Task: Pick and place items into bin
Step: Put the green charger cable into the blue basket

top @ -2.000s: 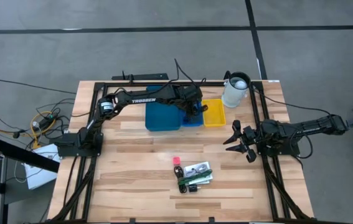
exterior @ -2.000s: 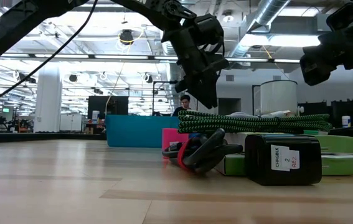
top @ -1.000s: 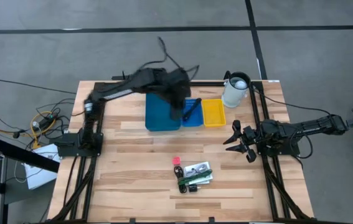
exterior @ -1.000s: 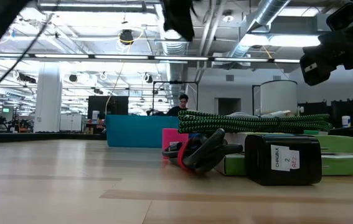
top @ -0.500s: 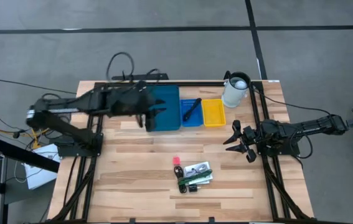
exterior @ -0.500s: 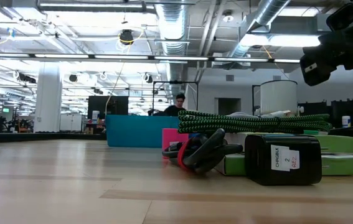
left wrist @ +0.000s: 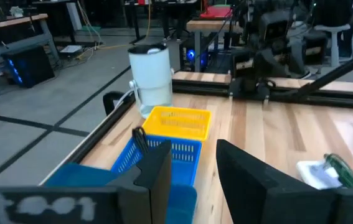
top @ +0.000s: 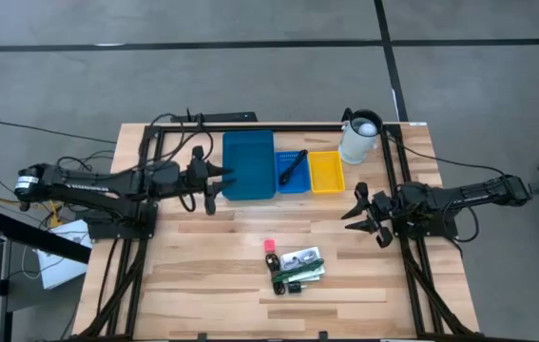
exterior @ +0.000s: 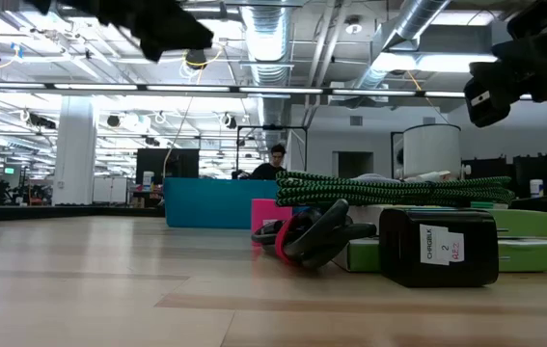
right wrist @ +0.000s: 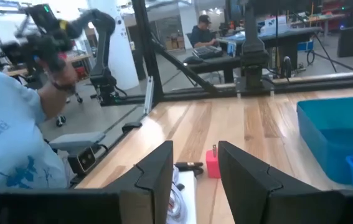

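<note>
- The remaining items [top: 294, 267] lie in 1 tight cluster on the wooden table [top: 202, 285], toward its front edge, well apart from the 3 bins along the back.
- The left gripper [top: 214, 180] hangs just beside the large blue bin's [top: 248, 165] left wall; the cluster lies forward of it and off to its right.
- The right gripper [top: 362, 215] waits near the table's right rail, and the cluster lies forward and to its left. I judge the right arm somewhat the nearer of the 2.
- Both grippers hold nothing, fingers parted with a clear gap, as each wrist view shows.
- From above, the cluster's long axis runs roughly left to right, with a small pink-red piece [top: 269, 245] at its back-left corner.
- A bundled black cable already lies in the small blue basket [top: 293, 179]; the yellow basket [top: 326, 172] beside it looks empty.
- The low view alone separates the pile: a green-and-black braided cord [exterior: 389, 188] on top, a black block with a white label [exterior: 439, 248] in front, a light green box [exterior: 529, 239] beneath.
- The high view alone shows how both arms stand to the pile.
- The right wrist view catches the pink-red piece [right wrist: 213, 163] upright, straight ahead of its fingers.
</note>
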`<state>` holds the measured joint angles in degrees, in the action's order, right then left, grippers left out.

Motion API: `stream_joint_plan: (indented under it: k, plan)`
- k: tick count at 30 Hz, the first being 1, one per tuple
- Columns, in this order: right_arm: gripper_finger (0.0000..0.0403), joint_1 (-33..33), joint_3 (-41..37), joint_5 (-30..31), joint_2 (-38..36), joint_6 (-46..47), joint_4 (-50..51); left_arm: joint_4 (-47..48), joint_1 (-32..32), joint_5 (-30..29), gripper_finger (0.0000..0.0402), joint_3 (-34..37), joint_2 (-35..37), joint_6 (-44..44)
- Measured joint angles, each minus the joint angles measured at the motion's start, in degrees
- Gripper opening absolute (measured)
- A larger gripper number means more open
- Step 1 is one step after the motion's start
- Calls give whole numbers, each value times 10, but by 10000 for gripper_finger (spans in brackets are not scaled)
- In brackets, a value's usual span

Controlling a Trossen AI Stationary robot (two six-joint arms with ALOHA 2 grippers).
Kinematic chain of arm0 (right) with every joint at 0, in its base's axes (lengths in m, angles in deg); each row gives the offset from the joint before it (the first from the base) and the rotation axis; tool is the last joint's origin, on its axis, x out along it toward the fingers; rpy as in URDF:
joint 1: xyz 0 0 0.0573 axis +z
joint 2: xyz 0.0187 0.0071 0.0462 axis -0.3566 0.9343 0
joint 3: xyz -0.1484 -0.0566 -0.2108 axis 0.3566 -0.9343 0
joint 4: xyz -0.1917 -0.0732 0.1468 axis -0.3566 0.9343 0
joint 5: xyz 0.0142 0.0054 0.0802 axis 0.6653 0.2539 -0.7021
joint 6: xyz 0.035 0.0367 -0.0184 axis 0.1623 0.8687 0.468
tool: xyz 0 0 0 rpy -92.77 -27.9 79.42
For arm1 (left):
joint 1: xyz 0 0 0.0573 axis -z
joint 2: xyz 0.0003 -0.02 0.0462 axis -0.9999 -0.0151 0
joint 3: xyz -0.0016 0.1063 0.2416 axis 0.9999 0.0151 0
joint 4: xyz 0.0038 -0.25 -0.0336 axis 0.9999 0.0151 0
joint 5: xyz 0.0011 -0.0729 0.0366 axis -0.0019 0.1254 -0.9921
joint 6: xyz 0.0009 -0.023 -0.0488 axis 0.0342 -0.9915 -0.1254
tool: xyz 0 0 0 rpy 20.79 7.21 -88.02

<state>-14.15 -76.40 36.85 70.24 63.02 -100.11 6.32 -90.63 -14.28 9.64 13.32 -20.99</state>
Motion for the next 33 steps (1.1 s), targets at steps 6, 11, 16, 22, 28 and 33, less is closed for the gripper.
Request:
stream_joint_plan:
  k: [6, 11, 16, 22, 28, 33]
  plan:
    - [121, 0, 0, 1, 0, 99, -59, -73, -1, 0, 117, 60, 0, 0]
    - [121, 0, 0, 23, 0, 103, -83, -73, -1, 1, 117, 65, -2, 0]
    - [121, -1, 0, 65, 0, 104, -82, -72, 0, 21, 117, 65, -7, 0]
    - [118, 3, 0, 124, 0, 147, -41, -71, 0, 41, 117, 65, -7, 14]
    - [110, 36, 15, 148, 36, 149, 75, -71, 0, 41, 117, 65, -7, 29]
    - [107, 87, 44, 135, 74, 112, 83, -71, 0, 41, 117, 65, -7, 29]
